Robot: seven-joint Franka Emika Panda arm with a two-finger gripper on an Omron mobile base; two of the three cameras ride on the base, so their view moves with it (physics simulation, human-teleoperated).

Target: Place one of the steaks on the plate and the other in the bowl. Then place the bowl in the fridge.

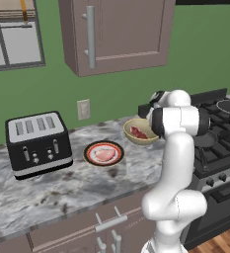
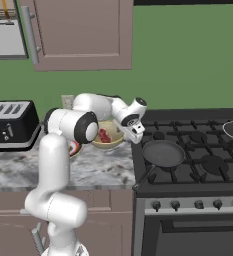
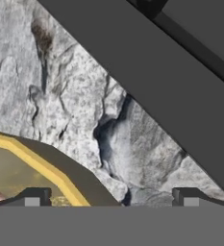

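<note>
The bowl [image 1: 140, 132] sits on the marble counter [image 1: 62, 183] beside the stove [image 2: 198, 150], the red steak [image 1: 138, 132] inside it; the pale steak [image 1: 104, 154] lies on the plate [image 1: 103, 153] just to its left; both placements look done, so fetching the bowl for the fridge is in hand; the gripper [image 3: 111, 197] straddles the bowl's rim, jaws spread wide and empty; next it should close.

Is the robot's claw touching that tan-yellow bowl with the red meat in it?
Apart. In the hand view the open gripper straddles the round tan-yellow bowl's rim, fingertips clear of it.
</note>
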